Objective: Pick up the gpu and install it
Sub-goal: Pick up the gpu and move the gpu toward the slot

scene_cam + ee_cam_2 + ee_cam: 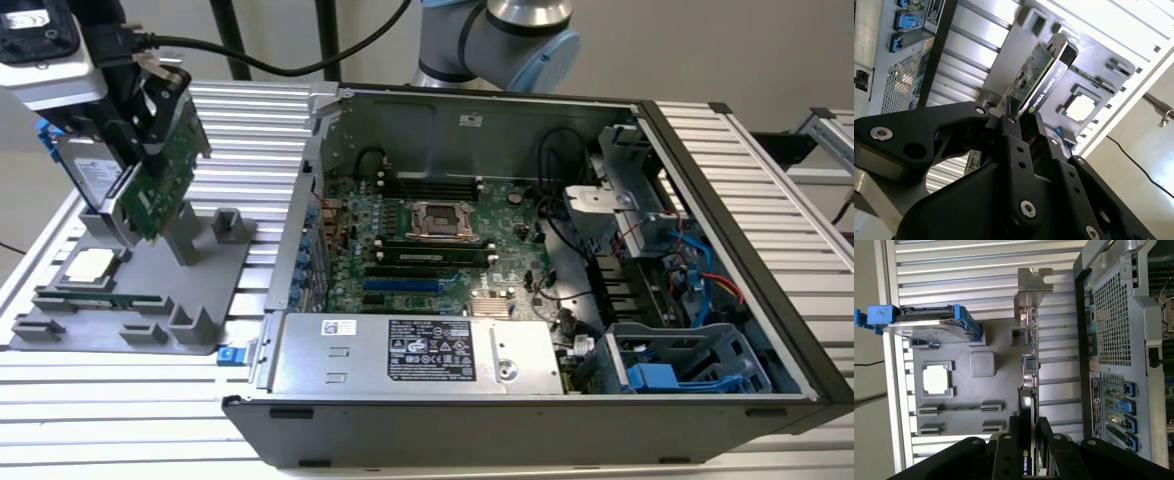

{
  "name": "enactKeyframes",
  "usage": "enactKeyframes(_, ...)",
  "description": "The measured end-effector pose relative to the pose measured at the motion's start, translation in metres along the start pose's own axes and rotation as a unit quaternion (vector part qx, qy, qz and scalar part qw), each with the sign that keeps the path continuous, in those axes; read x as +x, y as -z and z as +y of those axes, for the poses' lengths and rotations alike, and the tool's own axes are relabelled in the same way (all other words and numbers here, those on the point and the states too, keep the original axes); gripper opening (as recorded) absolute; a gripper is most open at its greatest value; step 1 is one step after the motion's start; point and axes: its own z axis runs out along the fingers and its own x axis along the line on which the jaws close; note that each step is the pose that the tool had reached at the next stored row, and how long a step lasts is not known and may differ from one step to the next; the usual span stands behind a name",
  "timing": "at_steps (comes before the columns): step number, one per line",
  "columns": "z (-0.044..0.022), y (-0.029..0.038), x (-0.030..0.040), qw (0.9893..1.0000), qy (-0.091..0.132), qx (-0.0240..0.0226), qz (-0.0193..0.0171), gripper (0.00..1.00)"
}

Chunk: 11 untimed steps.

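The gpu (158, 190) is a green card with a black shroud, held on edge over the grey parts holder (200, 300) at the exterior view's left. My gripper (150, 105) is shut on its upper edge. In the second wrist view the black fingers (1013, 135) clamp the gpu (1036, 75) from both sides. In the first wrist view the gpu (1029, 365) shows edge-on with its silver bracket (1032, 285) at the far end, and the gripper (1029, 432) grips it. I cannot tell whether its lower edge still touches the holder's posts.
A hard drive with blue rails (83, 165) stands in the holder beside the card, and a processor chip (90, 264) lies flat in it. The open computer case (721, 200) lies to the exterior view's right, with its motherboard (441, 240) and blue slot (400, 284) exposed.
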Motion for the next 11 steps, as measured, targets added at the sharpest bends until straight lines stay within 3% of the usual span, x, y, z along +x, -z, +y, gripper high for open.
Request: enactKeyframes(11,0.0002,0.0047,0.0000,1.0000,0.000,0.0000,0.0000,0.00)
